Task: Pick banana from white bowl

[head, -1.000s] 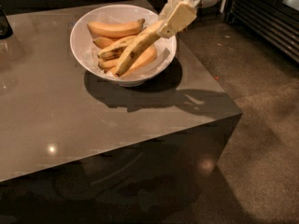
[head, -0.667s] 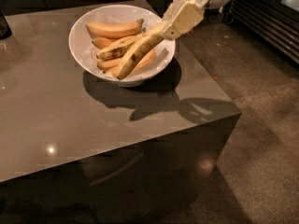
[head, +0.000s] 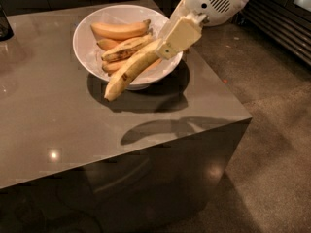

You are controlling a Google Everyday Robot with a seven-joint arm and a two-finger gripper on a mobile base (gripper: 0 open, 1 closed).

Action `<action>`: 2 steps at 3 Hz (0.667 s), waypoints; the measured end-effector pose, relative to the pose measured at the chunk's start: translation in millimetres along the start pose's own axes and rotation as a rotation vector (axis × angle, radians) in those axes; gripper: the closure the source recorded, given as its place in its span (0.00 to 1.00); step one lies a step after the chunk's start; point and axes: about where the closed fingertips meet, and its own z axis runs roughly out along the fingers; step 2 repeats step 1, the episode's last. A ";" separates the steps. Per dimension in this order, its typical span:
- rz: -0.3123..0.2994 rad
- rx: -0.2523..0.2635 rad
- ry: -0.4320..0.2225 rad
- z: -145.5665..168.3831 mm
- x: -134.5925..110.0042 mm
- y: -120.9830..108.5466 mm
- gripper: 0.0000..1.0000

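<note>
1. The gripper (head: 164, 48) was over the right side of the white bowl (head: 86, 52), reaching in from the upper right on a cream-coloured arm.
2. Its fingers were closed on the upper end of the banana (head: 131, 72), and the broad cream finger (head: 180, 33) facing the camera hid that end.
3. The banana slanted down and to the left from the gripper. It crossed the bowl's front rim, and its lower tip hung beyond the rim above the tabletop (head: 48, 110).
4. Whether the banana touched the rim could not be told. Its long shadow (head: 160, 127) lay on the tabletop, well apart from it, toward the front edge.
5. The white bowl stood on the far part of the tabletop, near the right edge.
6. Inside the bowl lay a shorter, brown-speckled banana (head: 127, 47) and smooth orange-peach fruits (head: 119, 30), one at the back and others partly covered beneath.
7. A dark object (head: 5, 25) stood at the far left edge of the tabletop.
8. A black slatted unit (head: 284, 25) stood on the floor to the right.
</note>
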 end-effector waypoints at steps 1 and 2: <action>0.000 0.000 0.000 0.0 0.0 0.0 1.00; 0.000 0.000 0.000 0.0 0.0 0.0 1.00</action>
